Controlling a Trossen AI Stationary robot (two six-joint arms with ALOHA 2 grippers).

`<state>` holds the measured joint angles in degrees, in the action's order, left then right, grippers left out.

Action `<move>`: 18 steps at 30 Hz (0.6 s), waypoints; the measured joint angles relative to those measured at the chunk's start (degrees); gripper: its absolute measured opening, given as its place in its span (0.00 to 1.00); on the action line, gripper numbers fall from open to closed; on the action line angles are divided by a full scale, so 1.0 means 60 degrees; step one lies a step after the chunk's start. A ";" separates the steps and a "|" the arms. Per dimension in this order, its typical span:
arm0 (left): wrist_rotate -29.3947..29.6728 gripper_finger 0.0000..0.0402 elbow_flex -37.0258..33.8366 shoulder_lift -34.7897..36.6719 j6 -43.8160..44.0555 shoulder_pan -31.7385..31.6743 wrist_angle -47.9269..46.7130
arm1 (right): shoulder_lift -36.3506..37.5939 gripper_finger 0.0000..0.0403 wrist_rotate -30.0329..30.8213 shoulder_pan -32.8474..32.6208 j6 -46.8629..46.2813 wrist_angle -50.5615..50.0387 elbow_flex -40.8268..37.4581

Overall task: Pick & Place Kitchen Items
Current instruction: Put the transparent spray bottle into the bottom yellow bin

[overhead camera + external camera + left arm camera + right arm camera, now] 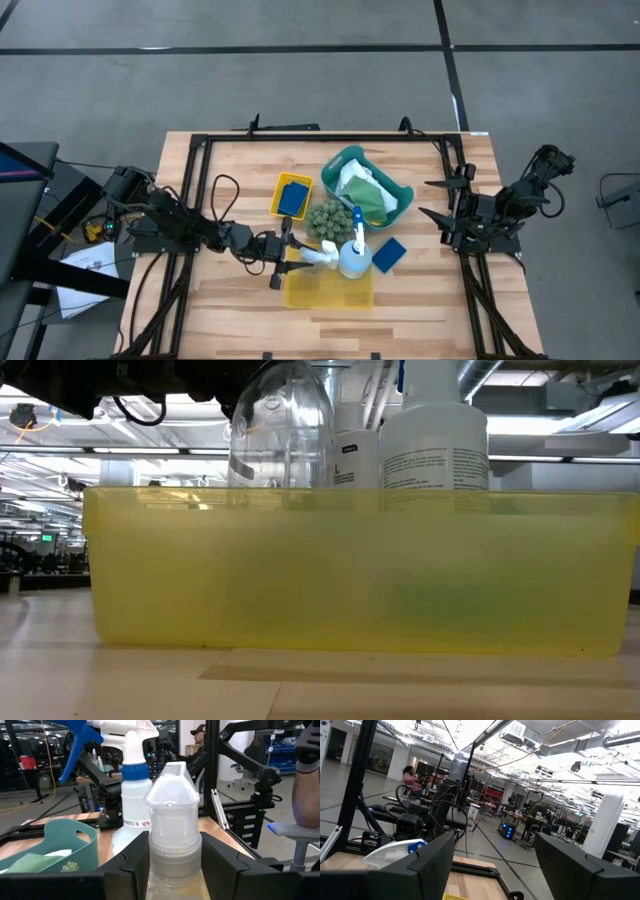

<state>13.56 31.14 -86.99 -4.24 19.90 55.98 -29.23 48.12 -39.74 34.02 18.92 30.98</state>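
Robotics lab in a large open industrial hall: butcher-block table [420,300] inside a black metal frame [195,200] on grey concrete floor; beyond the table, exposed ceiling ducts [520,735], strip lights, more arm rigs on benches, office chairs [245,775], people seated at workstations [412,777]

yellow bin [360,570] hiding bottle bases

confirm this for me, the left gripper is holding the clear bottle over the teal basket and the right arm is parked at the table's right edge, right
Not quite. The left gripper does hold the clear bottle, but over the yellow bin at the table's near side, not the teal basket, which sits farther back; the high view shows this. The right gripper is indeed parked at the right edge.
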 joint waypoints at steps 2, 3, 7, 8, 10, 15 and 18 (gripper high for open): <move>0.0025 0.33 -0.0004 0.0160 -0.0001 0.0000 -0.0291 | 0.0003 0.67 0.0000 0.0003 0.0000 0.0000 0.0000; 0.0093 0.33 -0.0004 0.0294 0.0002 0.0000 -0.0503 | 0.0000 0.67 0.0001 0.0003 0.0000 -0.0004 0.0000; 0.0291 0.33 -0.0015 0.0715 -0.0087 -0.0011 -0.1111 | 0.0000 0.67 0.0000 0.0002 0.0000 -0.0004 0.0000; 0.0299 0.33 -0.0020 0.0763 -0.0130 -0.0011 -0.1168 | 0.0003 0.67 0.0000 0.0000 0.0000 -0.0003 0.0000; 0.0346 0.33 -0.0022 0.0766 -0.0175 -0.0011 -0.1176 | 0.0000 0.67 0.0000 0.0003 0.0000 -0.0004 0.0000; 0.0493 0.34 -0.0018 0.0688 -0.0213 -0.0066 -0.1140 | 0.0001 0.67 0.0000 0.0002 0.0000 0.0002 0.0000; 0.0508 0.34 -0.0018 0.0686 -0.0198 -0.0168 -0.1131 | 0.0003 0.67 0.0000 0.0000 0.0000 0.0007 0.0000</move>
<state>16.61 31.03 -82.87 -5.43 18.89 49.19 -29.21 48.12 -39.75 34.02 18.96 30.98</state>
